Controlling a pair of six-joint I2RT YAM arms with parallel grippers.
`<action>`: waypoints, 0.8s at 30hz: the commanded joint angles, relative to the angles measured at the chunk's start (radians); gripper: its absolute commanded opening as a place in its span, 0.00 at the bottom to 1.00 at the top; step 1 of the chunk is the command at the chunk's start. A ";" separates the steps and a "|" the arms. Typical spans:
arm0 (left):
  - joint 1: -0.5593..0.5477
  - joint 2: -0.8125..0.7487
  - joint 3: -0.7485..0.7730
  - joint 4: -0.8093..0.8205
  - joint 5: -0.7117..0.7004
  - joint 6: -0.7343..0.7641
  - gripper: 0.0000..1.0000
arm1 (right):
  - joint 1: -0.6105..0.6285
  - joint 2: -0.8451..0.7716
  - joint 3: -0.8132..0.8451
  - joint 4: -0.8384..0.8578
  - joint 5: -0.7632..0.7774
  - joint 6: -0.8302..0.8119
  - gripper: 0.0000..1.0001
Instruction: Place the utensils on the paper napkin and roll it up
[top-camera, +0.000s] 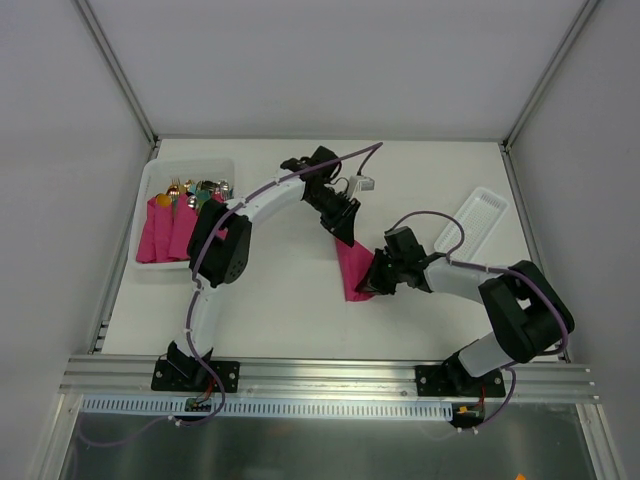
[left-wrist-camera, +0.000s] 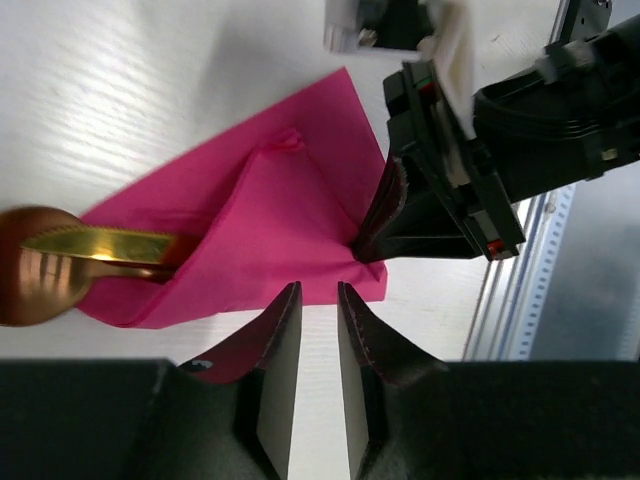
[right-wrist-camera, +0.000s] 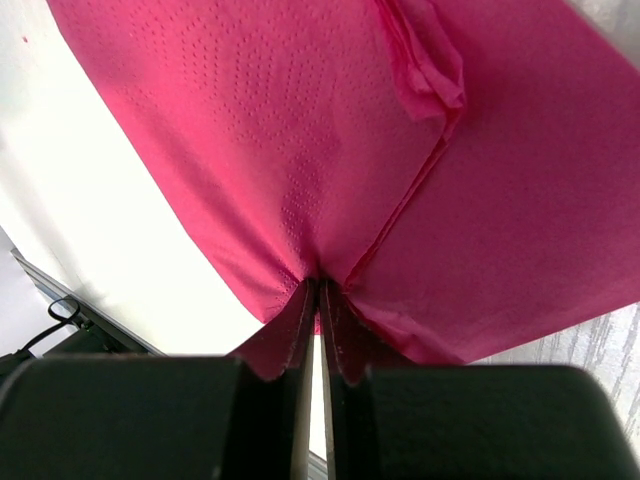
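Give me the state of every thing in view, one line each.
paper napkin: folded over the utensils, one edge pinched.
utensils: wrapped in the napkin, gold ends sticking out.
right gripper: shut on the napkin's edge.
left gripper: narrowly open, holding nothing, near the napkin's edge.
napkin bundles: rolled, lying in the white bin.
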 joint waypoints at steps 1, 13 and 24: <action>-0.020 -0.010 -0.054 0.101 0.004 -0.145 0.18 | 0.007 0.007 -0.050 -0.155 0.088 -0.023 0.06; -0.043 0.094 -0.082 0.250 -0.124 -0.354 0.11 | 0.007 -0.002 -0.051 -0.153 0.090 -0.025 0.06; -0.072 0.161 -0.056 0.279 -0.202 -0.371 0.08 | 0.005 -0.005 -0.045 -0.150 0.079 -0.034 0.12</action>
